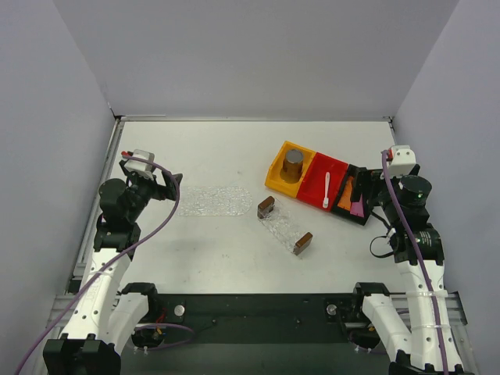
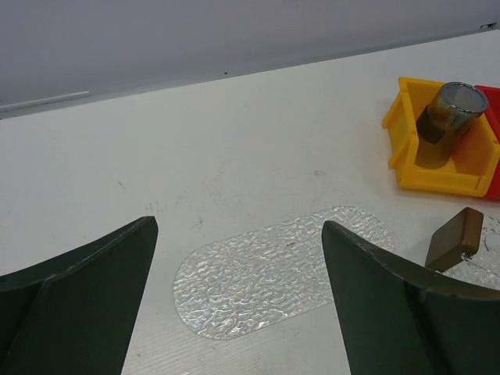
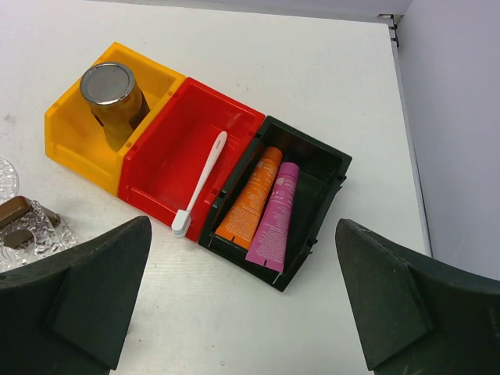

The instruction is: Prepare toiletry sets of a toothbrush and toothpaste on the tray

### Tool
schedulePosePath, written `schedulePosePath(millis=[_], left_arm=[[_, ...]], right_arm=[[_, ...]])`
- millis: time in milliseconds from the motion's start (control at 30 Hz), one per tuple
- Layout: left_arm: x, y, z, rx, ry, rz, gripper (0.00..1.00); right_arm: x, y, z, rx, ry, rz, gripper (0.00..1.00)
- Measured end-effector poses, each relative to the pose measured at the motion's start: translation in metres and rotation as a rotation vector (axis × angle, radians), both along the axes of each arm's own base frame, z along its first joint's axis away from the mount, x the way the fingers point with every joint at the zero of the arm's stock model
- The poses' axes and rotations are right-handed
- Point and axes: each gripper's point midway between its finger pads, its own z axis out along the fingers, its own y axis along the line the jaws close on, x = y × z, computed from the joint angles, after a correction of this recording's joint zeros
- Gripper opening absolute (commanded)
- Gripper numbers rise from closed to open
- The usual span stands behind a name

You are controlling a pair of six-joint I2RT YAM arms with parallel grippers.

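Observation:
The white toothbrush [image 3: 201, 182] lies aslant in the red bin [image 3: 160, 168], its head over the near rim. Two toothpaste tubes, one orange [image 3: 250, 195] and one pink [image 3: 275, 215], lie side by side in the black bin [image 3: 324, 199]. The tray [image 1: 283, 226], clear with a brown block [image 1: 266, 206] at each end, lies diagonally at mid table with nothing in it. My right gripper [image 3: 242, 225] hovers open above the black bin's far right part. My left gripper [image 2: 238, 226] hangs open at the left, beside the crinkly sheet [image 2: 273, 269], with nothing between its fingers.
A yellow bin [image 1: 278, 173] holding a brown jar with a metal lid [image 1: 292, 166] adjoins the red bin's left side. The flat crinkly clear sheet [image 1: 215, 199] lies left of the tray. Walls enclose the table at the back and both sides.

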Motion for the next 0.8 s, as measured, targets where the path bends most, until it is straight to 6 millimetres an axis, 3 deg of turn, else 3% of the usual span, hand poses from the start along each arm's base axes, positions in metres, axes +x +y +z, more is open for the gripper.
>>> schedulePosePath(millis=[500, 800], left_arm=[[0.0, 0.0, 0.0, 0.004, 0.0, 0.001, 0.98], [0.002, 0.001, -0.014, 0.023, 0.055, 0.001, 0.97]], right_arm=[[0.0, 0.0, 0.0, 0.0, 0.001, 0.002, 0.98], [-0.004, 0.008, -0.007, 0.014, 0.046, 0.045, 0.98]])
